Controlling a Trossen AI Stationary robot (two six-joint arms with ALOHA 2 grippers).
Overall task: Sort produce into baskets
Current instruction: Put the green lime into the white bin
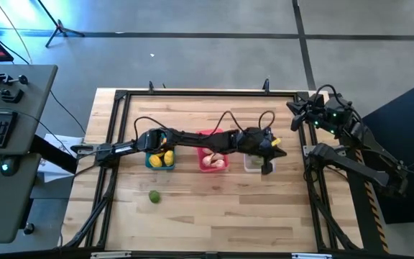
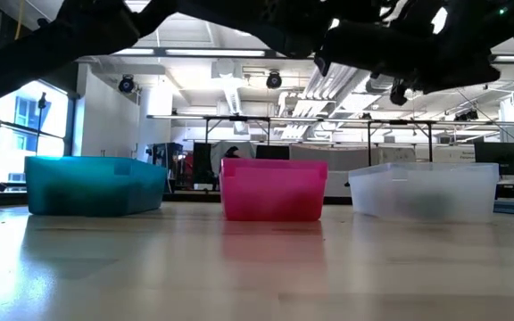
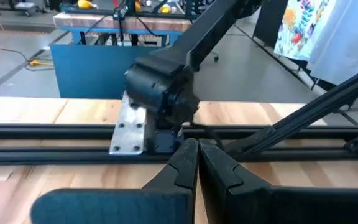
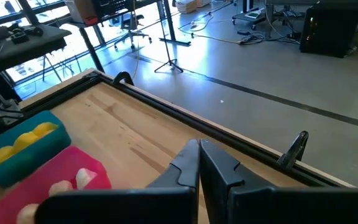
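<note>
Three baskets stand in a row mid-table. The blue one (image 1: 160, 159) holds yellow lemons (image 4: 23, 144), and the pink one (image 1: 213, 160) holds white garlic bulbs (image 4: 82, 179). The translucent white one (image 1: 253, 165) is mostly hidden under my left arm. One green fruit (image 1: 154, 196) lies on the wood nearer the front edge. My left gripper (image 3: 197, 144) reaches across the baskets to above the white one (image 2: 422, 190); it is shut and empty. My right gripper (image 4: 199, 144) hangs shut and empty at the far right corner (image 1: 293, 108).
A black frame rail (image 1: 192, 93) runs around the wooden top, and black cables (image 1: 225, 119) loop over the left arm. The right arm's base (image 3: 160, 93) stands on the right rail. Bare wood lies in front of the baskets (image 2: 257, 267).
</note>
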